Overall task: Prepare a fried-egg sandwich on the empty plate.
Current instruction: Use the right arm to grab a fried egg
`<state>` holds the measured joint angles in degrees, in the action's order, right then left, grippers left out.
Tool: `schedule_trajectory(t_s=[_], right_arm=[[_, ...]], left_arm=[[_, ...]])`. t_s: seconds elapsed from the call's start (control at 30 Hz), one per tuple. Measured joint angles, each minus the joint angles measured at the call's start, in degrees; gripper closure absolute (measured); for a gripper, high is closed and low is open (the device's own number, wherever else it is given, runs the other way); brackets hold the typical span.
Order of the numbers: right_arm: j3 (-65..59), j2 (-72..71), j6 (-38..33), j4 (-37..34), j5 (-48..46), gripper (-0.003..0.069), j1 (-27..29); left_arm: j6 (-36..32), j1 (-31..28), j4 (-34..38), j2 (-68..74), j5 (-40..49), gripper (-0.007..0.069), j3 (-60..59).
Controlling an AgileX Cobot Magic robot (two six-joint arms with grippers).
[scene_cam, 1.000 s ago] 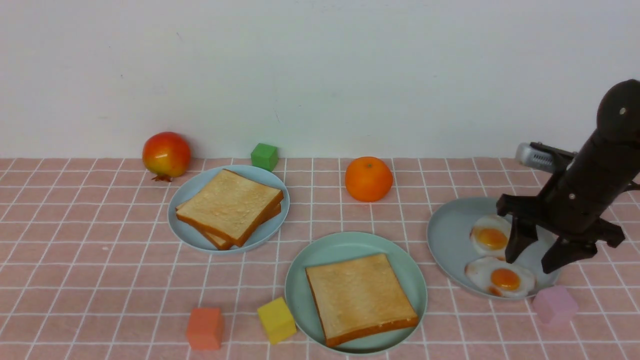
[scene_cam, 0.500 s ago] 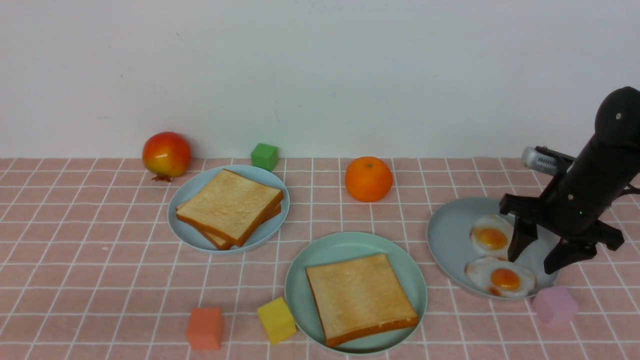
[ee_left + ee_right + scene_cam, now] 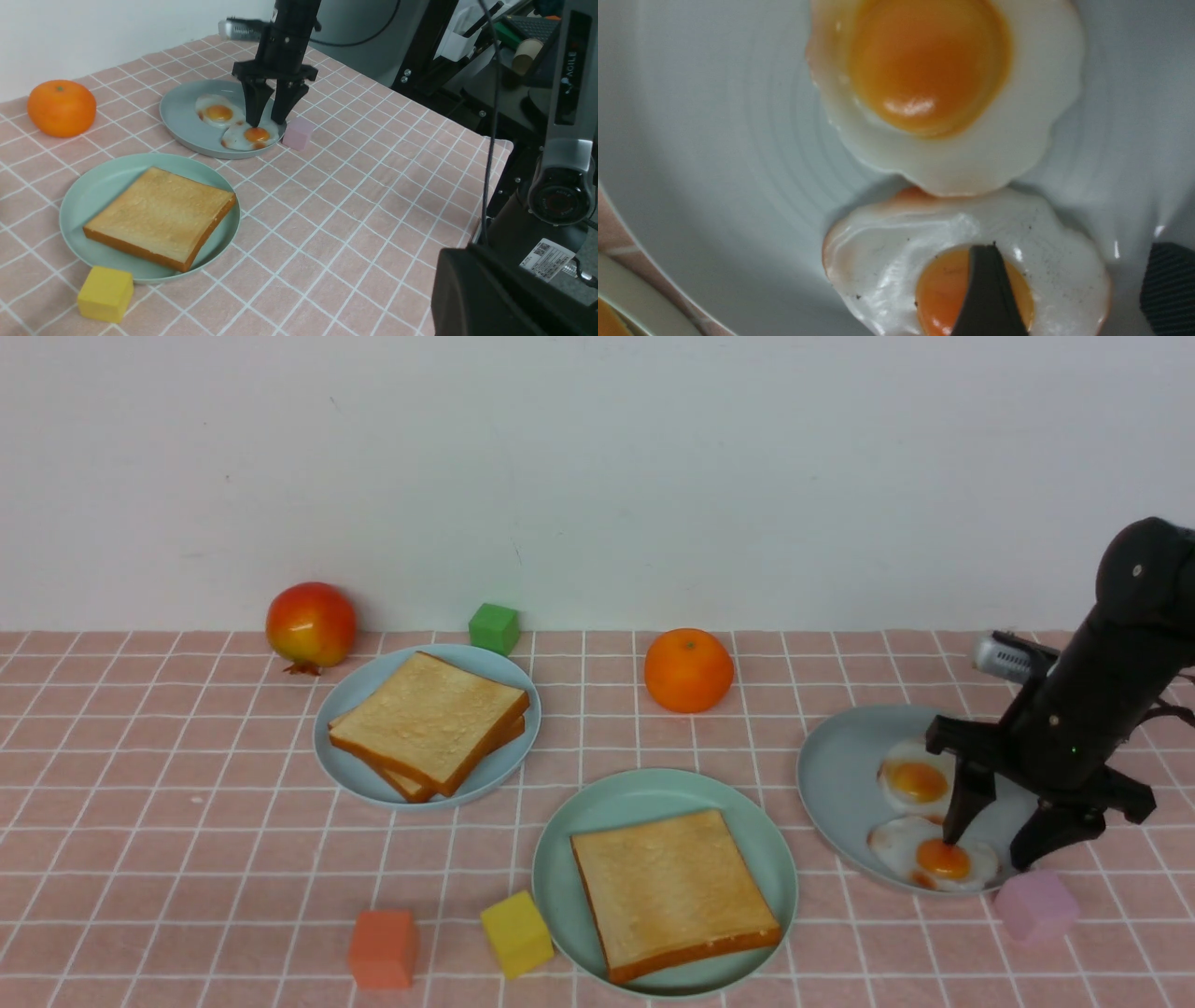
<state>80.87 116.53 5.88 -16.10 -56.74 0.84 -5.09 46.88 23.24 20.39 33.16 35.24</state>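
Note:
The mint-green plate [image 3: 653, 793] at front centre holds one toast slice [image 3: 672, 891]. Two more toast slices [image 3: 428, 723] are stacked on the pale blue plate [image 3: 341, 709] at the left. The grey-blue plate [image 3: 836, 784] at the right holds two fried eggs. My right gripper [image 3: 994, 854] is open and down over the near egg [image 3: 896, 845]. One finger [image 3: 985, 289] touches its yolk and the other [image 3: 1169, 280] stands past its outer edge. The far egg [image 3: 943, 84] lies free. My left gripper is shut and out of the front view.
A pink cube [image 3: 1034, 905] sits by the grey-blue plate's near right rim, close to my outer finger. An orange [image 3: 688, 670], a green cube [image 3: 494, 628] and a red fruit [image 3: 311, 625] lie at the back. A yellow cube [image 3: 516, 933] and an orange-red cube [image 3: 382, 948] lie at the front left.
My right gripper has come down and slightly forward over the near egg, staying open. Its inner finger now rests on the yolk. The eggs and toast have not moved.

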Motion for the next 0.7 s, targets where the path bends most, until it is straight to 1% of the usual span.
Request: schedule_trajectory(t_s=[0.17, 0.27, 0.4, 0.5, 0.7], right_arm=[[0.36, 0.01, 0.00, 0.00, -0.24, 0.0209, 0.00], [0.36, 0.01, 0.00, -0.27, -0.29, 0.0234, 0.00], [0.51, 0.01, -0.33, -0.46, -0.29, 0.0246, 0.00], [1.77, 0.26, -0.84, 0.33, -1.21, 0.0249, 0.00], [7.03, 0.12, -1.01, 2.36, -6.20, 0.0249, -0.26]], left_arm=[[0.00, 0.00, 0.62, 0.00, 0.00, 0.0613, 0.00], [0.00, 0.00, 0.76, 0.00, 0.00, 0.0613, 0.00], [0.00, 0.00, 0.76, 0.00, 0.00, 0.0613, 0.00], [0.00, 0.00, 0.76, 0.00, 0.00, 0.0613, 0.00], [0.00, 0.00, 0.88, 0.00, 0.00, 0.0613, 0.00]])
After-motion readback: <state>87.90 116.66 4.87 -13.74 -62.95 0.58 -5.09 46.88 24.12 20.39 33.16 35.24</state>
